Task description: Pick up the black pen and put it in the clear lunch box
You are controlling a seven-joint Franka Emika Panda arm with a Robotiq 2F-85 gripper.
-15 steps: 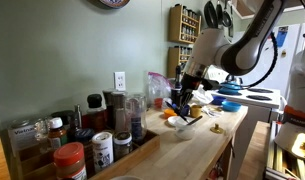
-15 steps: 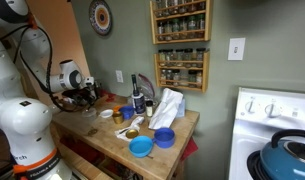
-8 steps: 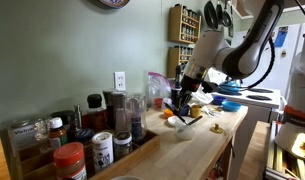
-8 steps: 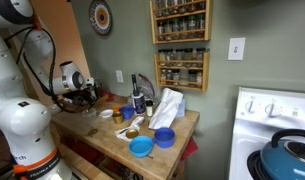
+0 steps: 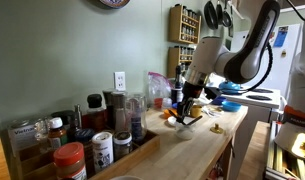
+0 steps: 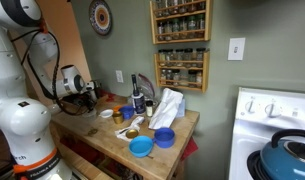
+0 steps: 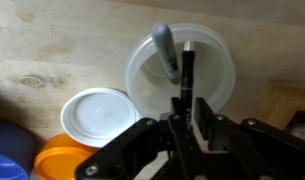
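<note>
Fingers (image 7: 204,120) of the gripper (image 7: 185,115) are opening around the near end of the black pen (image 7: 186,72). The pen projects forward from between them, above the clear lunch box (image 7: 220,95). Risk: as it is let go, the pen may pivot. On release it could strike the grey-handled utensil (image 7: 165,50) leaning in the box and bounce out toward the white lid (image 7: 97,118) beside it.

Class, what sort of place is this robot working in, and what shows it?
Most likely a home kitchen: wall-mounted spice racks, a white stove with a blue pot on it, and food jars crowded on a wooden counter.
</note>
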